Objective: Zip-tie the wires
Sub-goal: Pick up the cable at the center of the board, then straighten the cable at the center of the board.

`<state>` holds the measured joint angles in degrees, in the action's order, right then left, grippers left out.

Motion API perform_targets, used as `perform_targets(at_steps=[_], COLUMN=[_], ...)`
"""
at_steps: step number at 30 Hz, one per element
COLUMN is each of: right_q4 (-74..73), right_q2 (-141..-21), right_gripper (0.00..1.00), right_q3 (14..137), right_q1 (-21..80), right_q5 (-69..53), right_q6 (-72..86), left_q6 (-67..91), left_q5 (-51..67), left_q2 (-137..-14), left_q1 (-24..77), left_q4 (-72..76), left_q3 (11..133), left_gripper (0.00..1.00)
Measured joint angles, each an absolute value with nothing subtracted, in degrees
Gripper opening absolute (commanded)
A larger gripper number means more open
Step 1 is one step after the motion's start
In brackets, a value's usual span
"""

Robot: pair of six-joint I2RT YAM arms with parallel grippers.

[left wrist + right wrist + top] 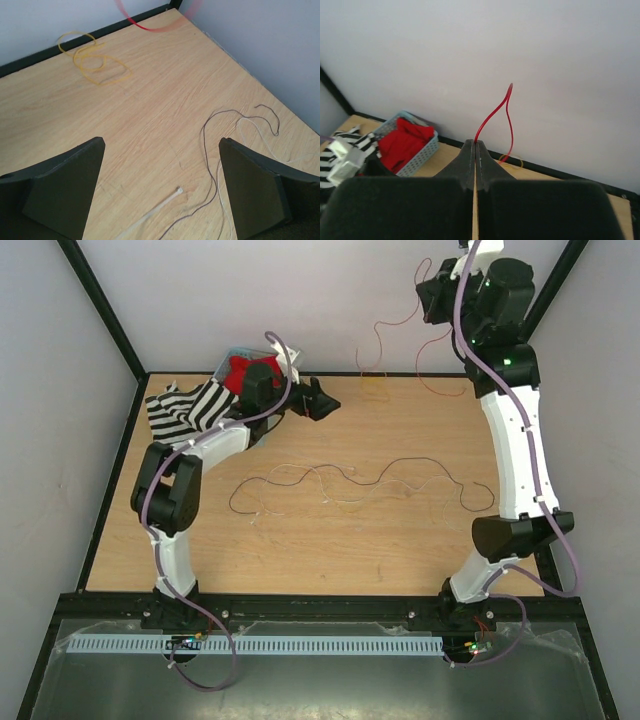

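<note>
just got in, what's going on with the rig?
The right gripper is shut on a red wire, holding it up high by the back wall. The left gripper hangs open and empty above the table, over the zip tie and a dark wire. Nothing is bundled yet.

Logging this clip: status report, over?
Left gripper open, empty. Right gripper shut on red wire, held high. Other wires loose on table, zip tie unused. Basket, striped cloth back left, apart.

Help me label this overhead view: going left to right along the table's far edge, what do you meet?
Striped cloth → blue basket → left gripper, jaws open → yellow wire → right gripper, jaws shut on the red wire.
</note>
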<state>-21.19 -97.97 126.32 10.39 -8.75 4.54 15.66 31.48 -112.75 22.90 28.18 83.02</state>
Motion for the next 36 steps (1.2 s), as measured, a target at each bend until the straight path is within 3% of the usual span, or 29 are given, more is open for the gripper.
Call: perform_targets(at_steps=[10,18,33,36], right_q4=[-21.39,-21.52,-17.76,-17.5], right_q2=[-92.66,-84.73,-76.07,-74.98], right_gripper=[0.0,0.0,0.0,0.0], right_q3=[120.38,111.9,104.29,103.11], right_q1=[10.41,10.68,12.43,12.43], right_q5=[-19.62,-25.85,-33.63,-33.52], right_q6=[7.33,9.41,13.1,13.08], left_q6=[16.08,14.22,8.38,8.78], left_q5=[31.18,31.88,27.62,28.75], left_q2=[-98.89,-91.07,-104.75,-107.94], left_q1=[23.16,27.0,31.97,34.09], left_q4=[30.48,32.47,35.09,36.16], left_q3=[65.76,60.9,72.6,73.67], left_gripper=[0.99,0.99,0.99,0.89])
